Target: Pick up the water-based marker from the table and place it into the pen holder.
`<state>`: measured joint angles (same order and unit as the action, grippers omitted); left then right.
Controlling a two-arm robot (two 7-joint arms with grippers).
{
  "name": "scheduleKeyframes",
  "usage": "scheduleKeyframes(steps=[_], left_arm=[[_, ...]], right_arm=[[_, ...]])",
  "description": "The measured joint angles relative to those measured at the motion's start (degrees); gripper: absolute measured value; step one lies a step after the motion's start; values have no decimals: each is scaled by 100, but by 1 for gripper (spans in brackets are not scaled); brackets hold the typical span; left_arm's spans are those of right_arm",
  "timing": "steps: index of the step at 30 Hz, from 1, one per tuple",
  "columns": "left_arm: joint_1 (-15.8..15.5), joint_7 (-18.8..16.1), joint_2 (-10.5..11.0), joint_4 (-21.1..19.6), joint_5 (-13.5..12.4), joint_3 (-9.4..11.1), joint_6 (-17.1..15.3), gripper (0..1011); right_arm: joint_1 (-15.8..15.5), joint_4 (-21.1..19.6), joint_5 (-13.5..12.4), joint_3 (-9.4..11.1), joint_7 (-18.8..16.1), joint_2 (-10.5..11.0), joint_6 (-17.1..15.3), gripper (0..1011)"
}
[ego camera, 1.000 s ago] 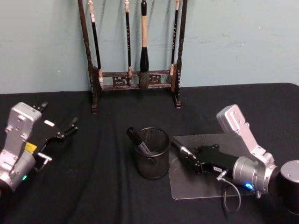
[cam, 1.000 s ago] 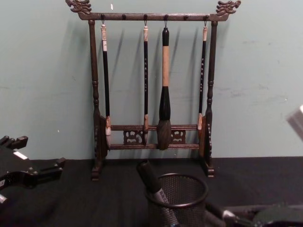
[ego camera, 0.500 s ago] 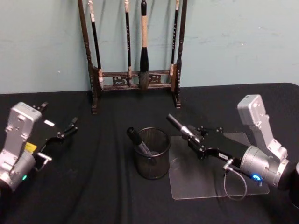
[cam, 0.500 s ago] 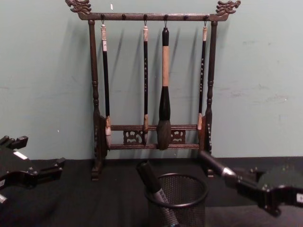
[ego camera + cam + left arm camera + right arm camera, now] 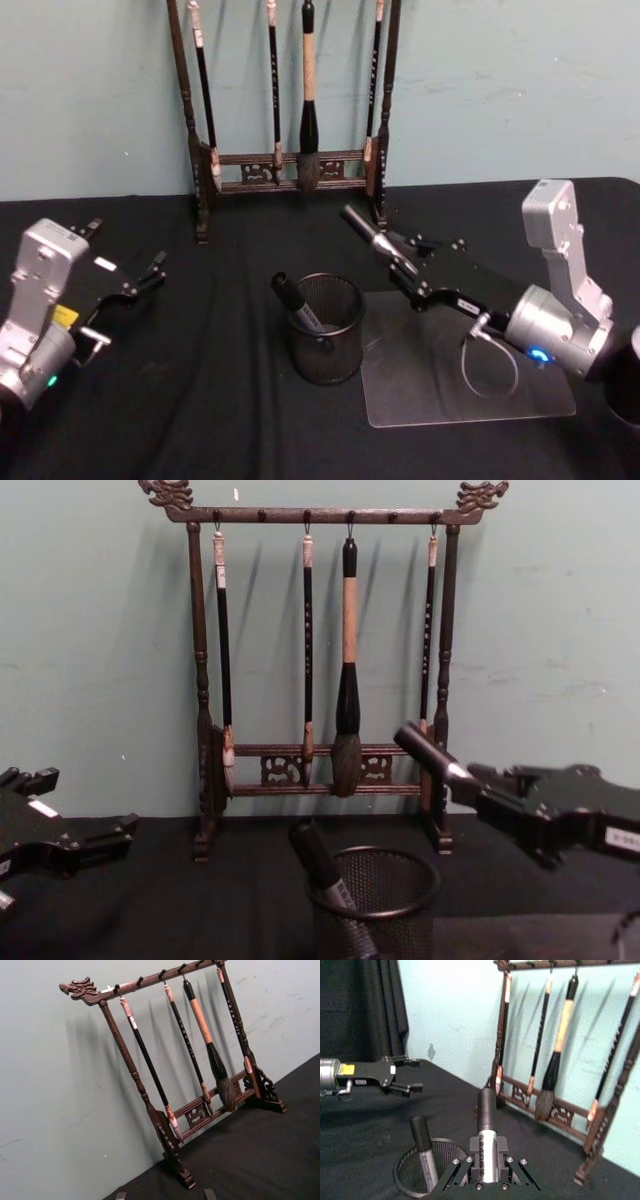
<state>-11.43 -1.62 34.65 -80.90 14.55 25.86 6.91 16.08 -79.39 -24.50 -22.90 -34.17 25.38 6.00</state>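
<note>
Nearest the robot, a clear plastic sheet (image 5: 470,380) lies flat on the black bench (image 5: 200,400), to the right of centre. Just left of the sheet stands the pen holder (image 5: 324,327), a round black mesh cup, upright, with one dark marker (image 5: 297,303) already leaning inside against its left rim (grey label visible in the right wrist view). Right gripper (image 5: 398,263) is raised off the bench, up and to the right of the pen holder, clenched on the water-based marker (image 5: 368,235); the marker's dark capped end points up and toward the rack, its silver-grey body sits between the fingers. In the chest view the held marker (image 5: 432,756) is tilted, higher than the pen holder's rim (image 5: 372,885) and to its right, not touching it. The right wrist view shows the marker (image 5: 486,1135) gripped along its lower barrel, the cup (image 5: 431,1170) below and to one side. Left gripper (image 5: 140,282) is parked at the left side of the bench, well apart from the pen holder, fingers spread, holding nothing. Farthest back, against the pale green wall, stands the dark wooden brush rack (image 5: 290,170) with four brushes hanging (dragon-carved ends seen in the chest view).
</note>
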Motion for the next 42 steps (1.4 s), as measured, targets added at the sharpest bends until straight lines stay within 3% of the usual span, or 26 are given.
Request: scheduleKeyframes(steps=[9,10,22,32,42], left_arm=[[0,0,0,0,0,0,0,1009],[0,0,0,0,0,0,0,1009],[0,0,0,0,0,0,0,1009],[0,0,0,0,0,0,0,1009],[0,0,0,0,0,0,0,1009]], right_arm=[[229,187,-11,-105,-101,-97,76,200],[564,540,-22,-289,-257,-288,174,200],[1215,1404,-28,-691,-651,-728,373,200],[1347,1768,-121,-795,-784,-921,451,200],[1326,1881,-221,-858,-843,-1011,456,200]])
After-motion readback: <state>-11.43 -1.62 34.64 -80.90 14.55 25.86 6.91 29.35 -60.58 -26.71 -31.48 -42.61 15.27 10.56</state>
